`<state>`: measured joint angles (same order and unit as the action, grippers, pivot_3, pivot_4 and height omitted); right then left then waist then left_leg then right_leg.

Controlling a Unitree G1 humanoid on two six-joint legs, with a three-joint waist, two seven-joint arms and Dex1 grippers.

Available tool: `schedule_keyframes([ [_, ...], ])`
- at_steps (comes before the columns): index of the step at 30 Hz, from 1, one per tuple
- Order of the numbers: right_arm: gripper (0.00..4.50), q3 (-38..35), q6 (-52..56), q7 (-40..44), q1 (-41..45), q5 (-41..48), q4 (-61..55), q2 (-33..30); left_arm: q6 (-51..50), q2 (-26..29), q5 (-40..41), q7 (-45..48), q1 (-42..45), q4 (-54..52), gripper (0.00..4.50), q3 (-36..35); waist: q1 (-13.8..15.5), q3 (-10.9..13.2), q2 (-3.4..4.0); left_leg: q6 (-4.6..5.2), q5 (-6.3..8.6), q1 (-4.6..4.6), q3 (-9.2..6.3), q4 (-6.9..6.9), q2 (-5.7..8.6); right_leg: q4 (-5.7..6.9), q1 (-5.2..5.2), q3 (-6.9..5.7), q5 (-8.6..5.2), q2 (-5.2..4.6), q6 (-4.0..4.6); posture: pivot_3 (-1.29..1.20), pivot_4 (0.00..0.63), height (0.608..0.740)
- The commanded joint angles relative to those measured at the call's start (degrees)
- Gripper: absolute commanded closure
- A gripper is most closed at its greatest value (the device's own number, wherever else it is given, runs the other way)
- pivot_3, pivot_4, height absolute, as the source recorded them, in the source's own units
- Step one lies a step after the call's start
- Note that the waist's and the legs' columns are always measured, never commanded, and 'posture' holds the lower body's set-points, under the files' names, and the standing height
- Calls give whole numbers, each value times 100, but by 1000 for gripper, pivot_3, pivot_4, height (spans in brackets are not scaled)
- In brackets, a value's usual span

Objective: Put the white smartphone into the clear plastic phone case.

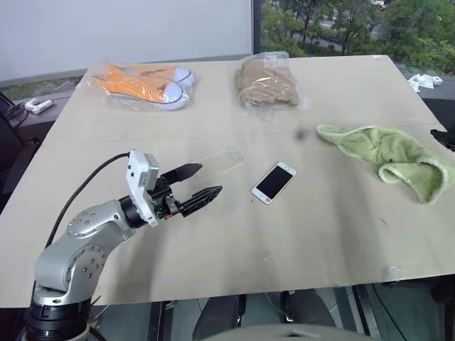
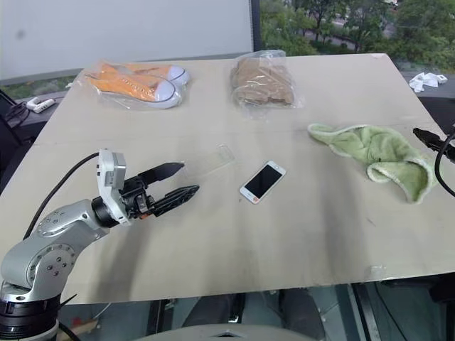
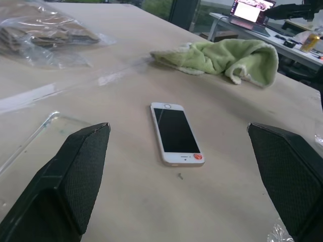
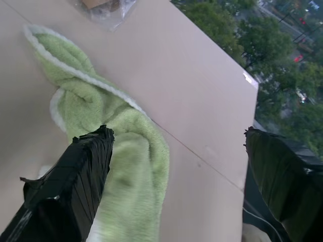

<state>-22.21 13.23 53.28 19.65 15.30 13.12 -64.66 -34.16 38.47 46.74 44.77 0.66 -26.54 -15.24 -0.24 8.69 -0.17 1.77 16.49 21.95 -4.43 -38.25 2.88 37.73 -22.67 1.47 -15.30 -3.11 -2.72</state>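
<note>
The white smartphone [image 1: 274, 182] lies flat, screen up, near the middle of the table. The clear plastic phone case [image 1: 217, 161] rests on the table just to its left and a little farther back. My left gripper [image 1: 202, 182] hovers open and empty beside the case, pointing toward the phone; in the left wrist view the phone [image 3: 175, 132] sits between its fingers [image 3: 75, 174] and the case [image 3: 35, 138] lies at one side. My right gripper [image 4: 176, 171] is open and empty over the green towel [image 4: 101, 116] at the table's right edge.
Orange sneakers in a clear bag [image 1: 146, 84] lie at the back left, a bagged brown item [image 1: 266, 82] at the back centre. The green towel [image 1: 394, 158] sprawls at the right. The table's front edge [image 1: 234, 291] is near me.
</note>
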Motion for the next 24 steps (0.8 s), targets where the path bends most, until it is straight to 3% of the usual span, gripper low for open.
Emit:
schedule_keyframes([
  [1, 33, -349, 359, -18, 370, 668, -267, 272, 86, 72, -30, -1, -73, -156, 0, -152, -19, 0, 0, 0, 0, 1, 0, 1, -1, -3, 0, 0, 0, 0, 0, 0, 150, 740],
  [6, 33, -425, 1517, 233, -62, 2058, -1685, 1021, 148, 72, -450, -206, -127, -10, 0, -46, -33, 0, 1, 1, 1, -2, -2, 5, -6, 2, -1, 1, 0, 4, 0, 0, 150, 740],
  [9, 33, -284, 2045, 319, -984, 2590, -2665, 1384, 243, 55, -904, -343, -36, 167, 0, 188, 53, 0, -1, 6, 4, 2, -9, 2, -4, 0, 1, -9, 0, 0, 0, 0, 150, 740],
  [14, 33, 35, 1954, 456, -2156, 2858, -3978, 1821, 489, -12, -1608, -496, 427, 706, 0, 626, 161, -2, -1, 6, 4, 15, -24, -2, 2, -6, -2, -19, 1, -3, -1, 0, 150, 740],
  [24, 33, 70, 1233, 497, -2638, 2540, -4351, 2075, 1207, -303, -2656, -71, 1902, 2739, 0, 1583, 106, -5, -10, 5, 3, 0, -24, -7, 11, 7, 6, -18, 5, -2, -9, 0, 150, 740],
])
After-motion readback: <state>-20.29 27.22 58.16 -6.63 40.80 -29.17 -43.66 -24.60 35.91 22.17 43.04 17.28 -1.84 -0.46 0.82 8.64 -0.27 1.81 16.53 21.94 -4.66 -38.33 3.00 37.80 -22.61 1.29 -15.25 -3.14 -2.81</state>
